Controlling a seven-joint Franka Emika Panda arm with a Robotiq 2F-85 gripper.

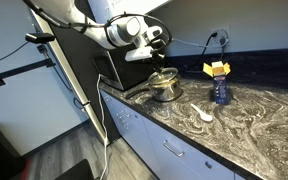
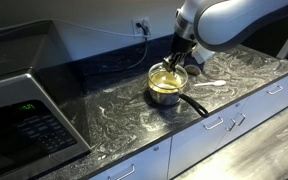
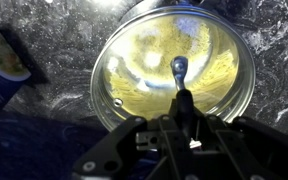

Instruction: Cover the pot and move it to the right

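Note:
The steel pot (image 1: 166,90) (image 2: 165,93) stands on the marbled counter, its black handle (image 2: 194,104) pointing toward the counter's front edge. The round glass lid (image 3: 174,60) with a metal rim lies over the pot's mouth (image 2: 168,75); I cannot tell whether it rests fully on the rim. My gripper (image 3: 183,100) comes down from above and is shut on the lid's centre knob (image 3: 179,68). It also shows in both exterior views (image 1: 161,58) (image 2: 181,55). The pot's inside shows yellow through the clear lid.
A small blue box (image 1: 220,92) with a yellow top stands beyond the pot and shows at the wrist view's left edge (image 3: 2,60). A white spoon (image 1: 205,114) (image 2: 210,83) lies beside the pot. A microwave (image 2: 24,110) stands on the pot's other side. A wall outlet's cable (image 2: 144,28) hangs behind.

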